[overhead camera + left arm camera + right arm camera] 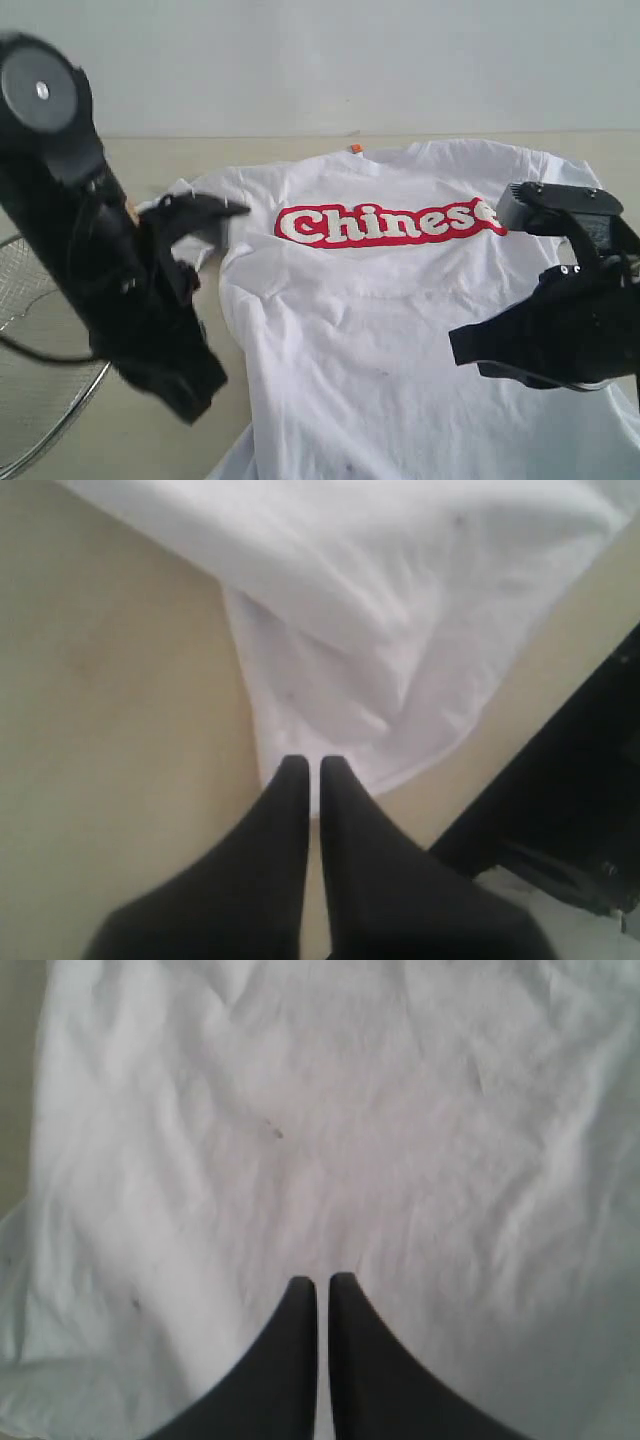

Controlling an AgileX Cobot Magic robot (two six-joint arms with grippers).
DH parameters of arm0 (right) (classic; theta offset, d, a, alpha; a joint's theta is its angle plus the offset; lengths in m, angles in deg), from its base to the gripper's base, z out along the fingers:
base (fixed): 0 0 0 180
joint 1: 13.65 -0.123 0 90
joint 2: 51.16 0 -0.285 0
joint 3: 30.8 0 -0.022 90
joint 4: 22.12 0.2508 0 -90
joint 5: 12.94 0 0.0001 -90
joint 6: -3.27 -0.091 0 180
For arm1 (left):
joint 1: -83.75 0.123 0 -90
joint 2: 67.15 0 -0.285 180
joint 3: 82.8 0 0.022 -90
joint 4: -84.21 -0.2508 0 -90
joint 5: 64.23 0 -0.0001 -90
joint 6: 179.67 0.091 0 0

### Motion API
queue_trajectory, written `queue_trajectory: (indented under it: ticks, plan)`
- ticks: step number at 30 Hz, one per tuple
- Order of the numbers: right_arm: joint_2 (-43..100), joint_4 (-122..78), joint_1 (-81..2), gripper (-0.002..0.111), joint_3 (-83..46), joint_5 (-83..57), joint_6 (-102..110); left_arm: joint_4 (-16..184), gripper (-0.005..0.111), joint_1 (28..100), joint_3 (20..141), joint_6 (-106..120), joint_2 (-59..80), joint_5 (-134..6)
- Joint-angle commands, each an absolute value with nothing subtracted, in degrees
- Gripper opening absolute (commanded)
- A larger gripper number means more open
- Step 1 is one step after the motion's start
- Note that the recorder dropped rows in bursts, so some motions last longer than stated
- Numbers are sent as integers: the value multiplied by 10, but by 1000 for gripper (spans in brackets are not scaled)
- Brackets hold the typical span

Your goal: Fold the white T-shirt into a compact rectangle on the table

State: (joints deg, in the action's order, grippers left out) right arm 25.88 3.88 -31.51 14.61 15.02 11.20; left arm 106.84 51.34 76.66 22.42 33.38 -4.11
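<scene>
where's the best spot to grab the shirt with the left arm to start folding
Probably the bottom corner nearest the left gripper, taken at its hem and approached from the bare table side. The shirt lies spread flat, print up, so only its edges offer a lip to pinch. This corner sticks out over the table just ahead of the fingertips. The jaws are shut and would have to open first.
</scene>
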Motion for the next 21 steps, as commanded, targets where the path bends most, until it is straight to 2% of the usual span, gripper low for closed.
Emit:
queue_trajectory:
  ticks: [1, 10, 21]
  plan:
    - [241, 40, -314, 0, 152, 154, 109, 1073, 5, 451, 691, 184, 327, -106]
    - [236, 40, -314, 0, 152, 154, 109, 1072, 5, 395, 665, 153, 346, -197]
    - [236, 40, -314, 0, 152, 174, 117, 1070, 5, 392, 665, 144, 429, -237]
